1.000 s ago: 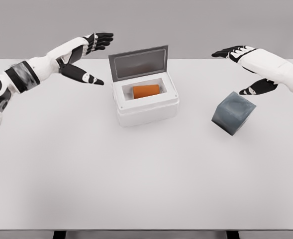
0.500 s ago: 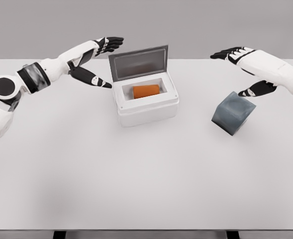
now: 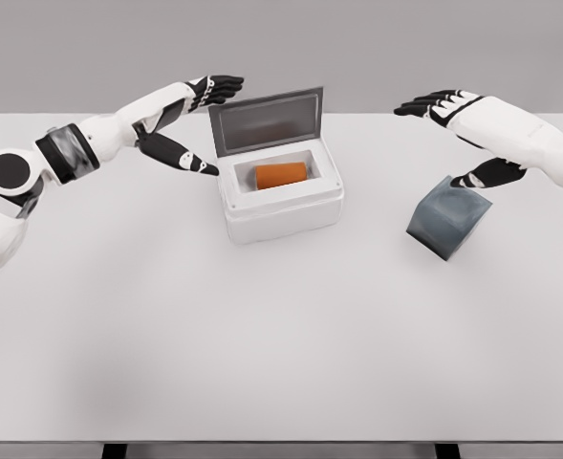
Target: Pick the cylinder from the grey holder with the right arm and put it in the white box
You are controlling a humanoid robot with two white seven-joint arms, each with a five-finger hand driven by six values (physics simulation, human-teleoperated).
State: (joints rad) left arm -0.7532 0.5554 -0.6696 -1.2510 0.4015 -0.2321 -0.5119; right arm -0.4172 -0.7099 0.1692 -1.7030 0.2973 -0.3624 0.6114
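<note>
Orange cylinder [image 3: 279,175], white box [image 3: 281,206], grey holder [image 3: 446,218], white table [image 3: 262,325]

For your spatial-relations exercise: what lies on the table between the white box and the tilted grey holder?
Nothing: in the head view, only bare white table separates the open white box from the tilted grey holder.

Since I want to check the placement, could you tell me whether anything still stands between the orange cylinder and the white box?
Nothing visible does: the orange cylinder already lies inside the white box, whose lid stands open behind it.
</note>
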